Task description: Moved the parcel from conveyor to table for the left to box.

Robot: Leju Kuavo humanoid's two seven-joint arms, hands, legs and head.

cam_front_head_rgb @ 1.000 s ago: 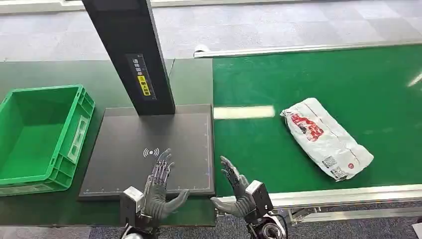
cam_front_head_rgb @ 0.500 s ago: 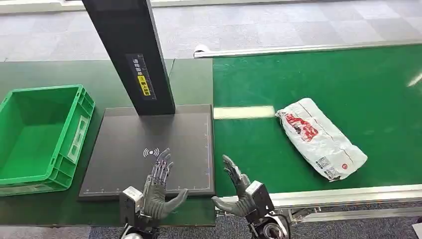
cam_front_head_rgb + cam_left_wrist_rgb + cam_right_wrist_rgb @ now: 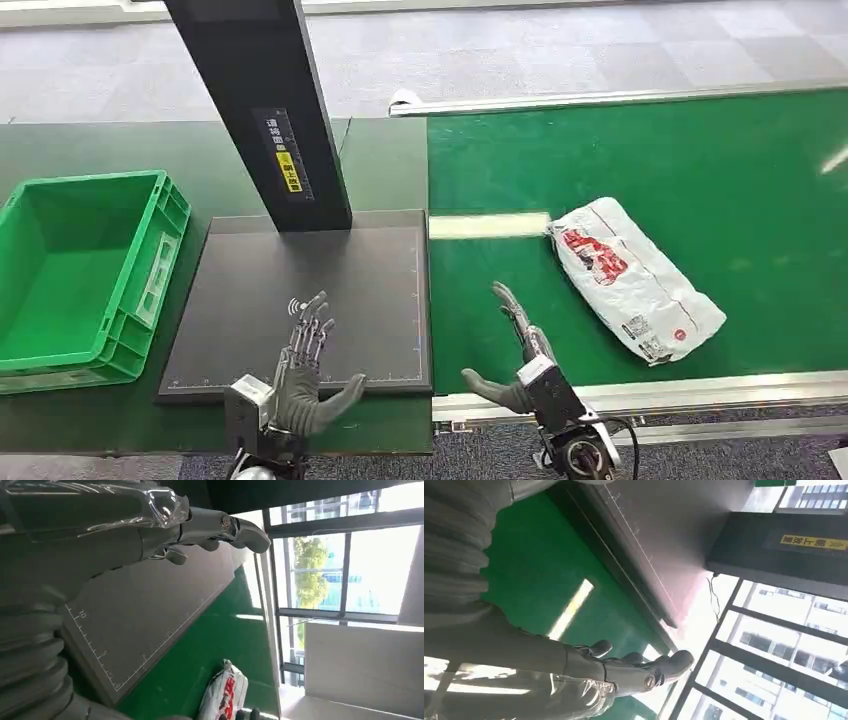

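A white parcel [image 3: 630, 275] with red print lies on the green conveyor belt [image 3: 700, 170], right of centre; it also appears small in the left wrist view [image 3: 225, 695]. My right hand [image 3: 520, 355] is open over the belt's near edge, fingers pointing forward and left, not at the parcel, and well short of it. My left hand [image 3: 305, 365] is open above the front of the dark scanning plate [image 3: 330, 270], holding nothing. In the wrist views the left hand [image 3: 200, 527] and the right hand [image 3: 624, 667] both show spread fingers.
An empty green crate [image 3: 80, 270] stands on the table at the left. A black post [image 3: 265, 110] with a yellow label rises from the back of the plate. The conveyor's metal rail [image 3: 700, 388] runs along the near edge.
The parcel has drifted left along the belt. My right hand has moved forward and to the right over the belt toward it. My left hand shifted slightly.
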